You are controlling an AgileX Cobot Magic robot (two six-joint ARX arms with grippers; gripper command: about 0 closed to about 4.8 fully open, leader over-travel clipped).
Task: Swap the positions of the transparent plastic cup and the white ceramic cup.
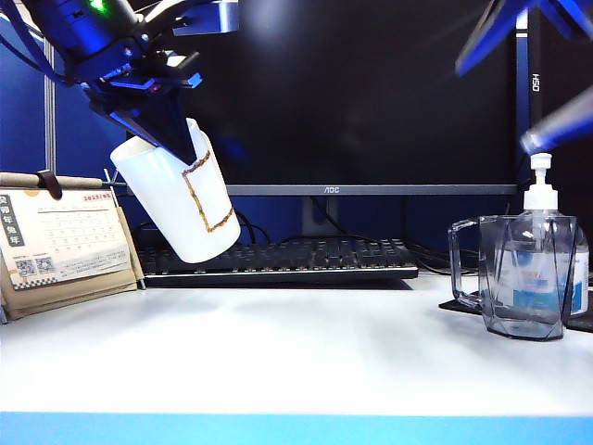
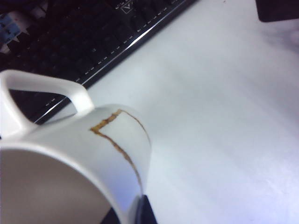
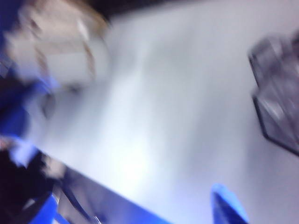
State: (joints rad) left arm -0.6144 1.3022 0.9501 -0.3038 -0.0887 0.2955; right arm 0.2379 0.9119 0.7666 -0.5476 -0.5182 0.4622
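- The tabletop (image 1: 306, 357) is white with a blue front edge; its left and right ends are cut off in the exterior view.
- The monitor (image 1: 371, 93) at the back edge shows a dark screen with "AOC" on its lower bezel; its top is out of frame. A second dark panel at the far right reads "HSD" sideways.
- The keyboard (image 1: 296, 260) lies along the back edge under the monitor, its left part hidden behind the white cup.
- The calendar (image 1: 60, 246) stands at the back left corner; it carries QR codes and small print too fine to read.
- The left arm reaches in from the upper left, angled downward. The left end effector (image 1: 167, 130) is clamped on the rim of the white cup (image 1: 185, 199), one finger inside. The cup hangs tilted above the left part of the tabletop, clear of it, its brown-gold outline facing the camera.
- The clear cup (image 1: 523, 278) stands near the right back corner, handle toward the middle, in front of a pump bottle (image 1: 547, 209) whose blue label is blurred through the plastic.
- The right arm is a blue streak at the upper right. The right end effector (image 3: 226, 205) shows two blurred blue fingers in its wrist view; it stands wide open.
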